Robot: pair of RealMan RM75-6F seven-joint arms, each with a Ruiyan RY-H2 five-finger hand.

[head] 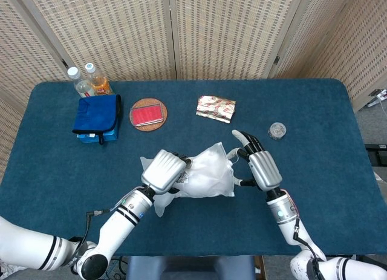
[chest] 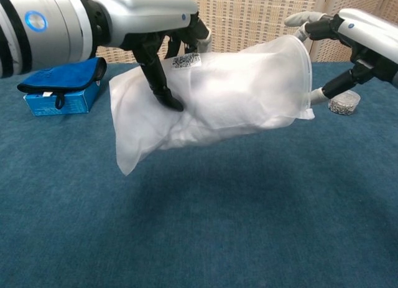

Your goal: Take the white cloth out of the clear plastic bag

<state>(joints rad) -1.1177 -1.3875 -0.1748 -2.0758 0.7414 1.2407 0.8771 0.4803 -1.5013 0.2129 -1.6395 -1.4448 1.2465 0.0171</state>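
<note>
My left hand grips the clear plastic bag and holds it above the blue table. The bag lies roughly level, its open mouth toward my right. The white cloth fills the bag as a pale bundle inside. My right hand is at the bag's mouth with its fingers spread, one above the rim and one at the opening. I cannot tell whether they touch the plastic. It holds nothing.
A small round jar stands right of the bag. At the back lie a foil packet, a red item on a round coaster, a blue cloth on a blue box, and two bottles.
</note>
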